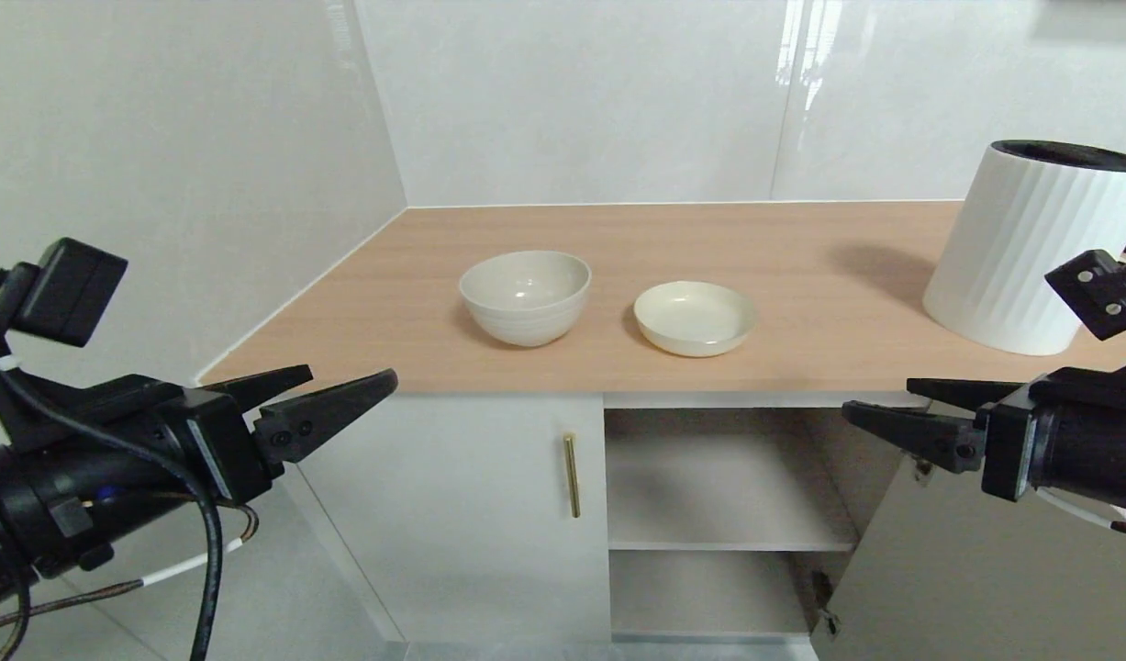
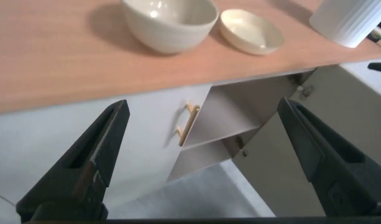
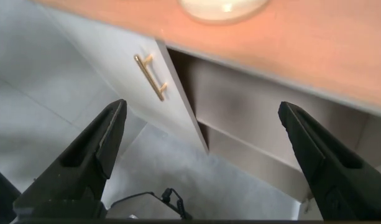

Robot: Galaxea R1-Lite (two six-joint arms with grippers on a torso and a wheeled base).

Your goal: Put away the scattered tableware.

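A deep cream bowl [image 1: 525,296] stands upright on the wooden bench [image 1: 801,266], about midway along it and near its front edge. Just beside it, toward the robot's right, sits a shallow cream dish [image 1: 696,317], also upright; the two are close but apart, with a strip of bare wood between them. Both are empty.

Farther to the right on the same bench, well apart from the dish, stands a tall white ribbed container [image 1: 1021,248] with a dark rim.

Below the bench is a white cabinet [image 1: 471,514]. Its left door is closed and carries a vertical gold handle [image 1: 572,475] near its inner edge. The right door [image 1: 948,569] is swung open, and the open compartment lies roughly under the dish. Inside it a pale shelf [image 1: 728,514] divides the space into an upper and a lower part.

The left gripper [image 1: 353,373] hangs in front of the bench's left corner, below the level of the top and well apart from the bowl; its jaws stand wide and hold nothing. The right gripper [image 1: 877,395] hangs in front of the open compartment's right side, just under the bench edge, its jaws likewise spread wide and empty.
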